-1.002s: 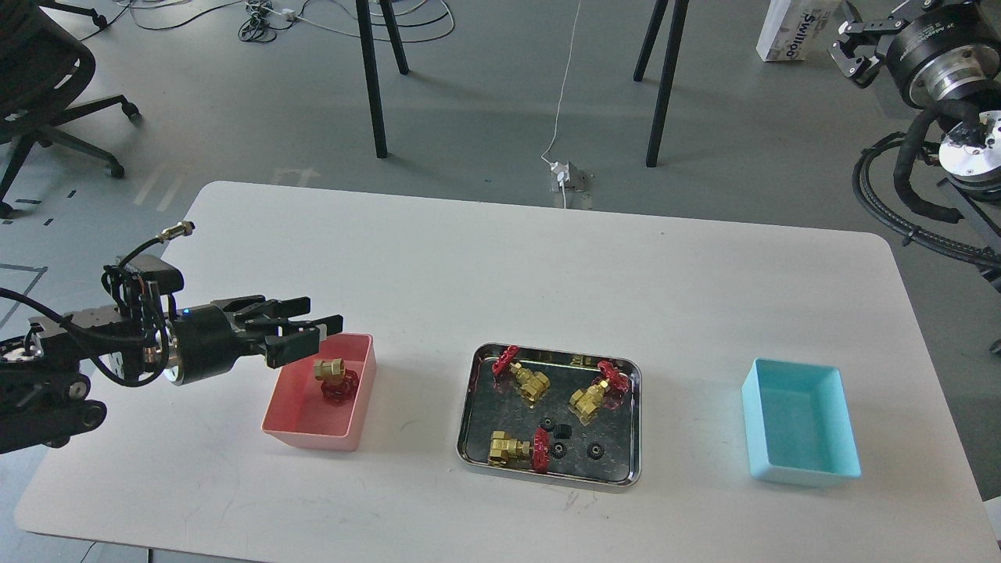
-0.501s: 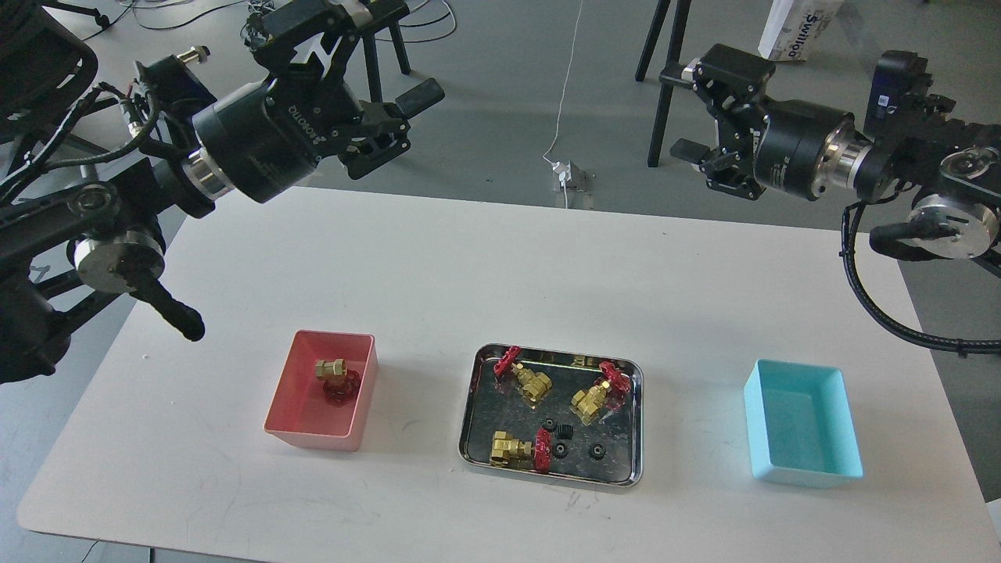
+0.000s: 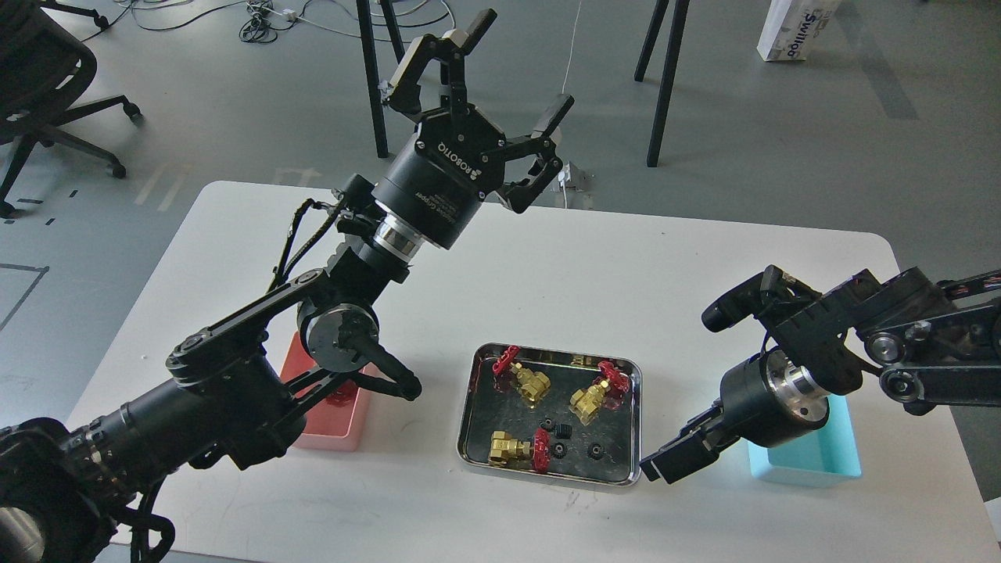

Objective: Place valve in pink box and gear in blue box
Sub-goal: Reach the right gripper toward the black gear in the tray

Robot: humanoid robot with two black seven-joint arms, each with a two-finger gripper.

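Three brass valves with red handwheels lie in the steel tray (image 3: 472, 407): back left (image 3: 522, 378), back right (image 3: 596, 393), front left (image 3: 512, 448). Tiny black gears (image 3: 558, 450) (image 3: 596, 450) (image 3: 549, 424) lie at the tray's front. The pink box (image 3: 338, 432) is mostly hidden behind my left arm; a bit of red handwheel (image 3: 341, 396) shows inside it. My left gripper (image 3: 522, 64) is open and empty, raised high behind the table. My right gripper (image 3: 671, 461) hangs low by the tray's front right corner. It covers part of the blue box (image 3: 813, 460).
A small black blocky piece (image 3: 565, 431) lies among the gears. My left arm's elbow (image 3: 338, 336) hangs over the pink box. Chair legs (image 3: 374, 86) and a power adapter (image 3: 565, 173) are on the floor behind the table. An office chair (image 3: 47, 86) stands at far left.
Both arms swung in over the table. The left gripper moved right and now points up behind the table. The right gripper dropped from the far right to the tray's front right corner.
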